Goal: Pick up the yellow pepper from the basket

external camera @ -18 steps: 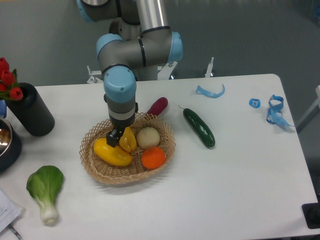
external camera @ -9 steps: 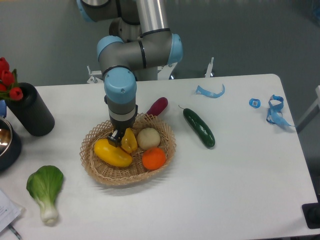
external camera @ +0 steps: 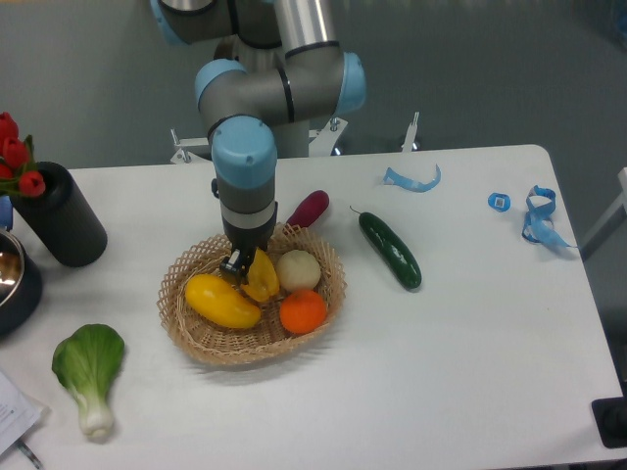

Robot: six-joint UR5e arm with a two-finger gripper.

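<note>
gripper (external camera: 245, 260) fingertips hidden behind the yellow pepper (external camera: 261, 278), so jaw state unreadable. Purple vegetable (external camera: 308, 209) lower end behind the basket (external camera: 323, 250) rim. Left edge crops the red flowers (external camera: 14, 157) and metal bowl (external camera: 12, 277); paper (external camera: 14, 411) cropped lower left.

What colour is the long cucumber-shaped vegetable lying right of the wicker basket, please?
Dark green cucumber-shaped vegetable, clearest in the fixed camera view.

The round tan wicker basket (external camera: 196, 323) looks rough and woven. The small ridged yellow pepper (external camera: 262, 277) is smooth and shiny. The long dark green cucumber (external camera: 390, 251) looks glossy. The white table (external camera: 441, 372) is smooth and matt.
</note>
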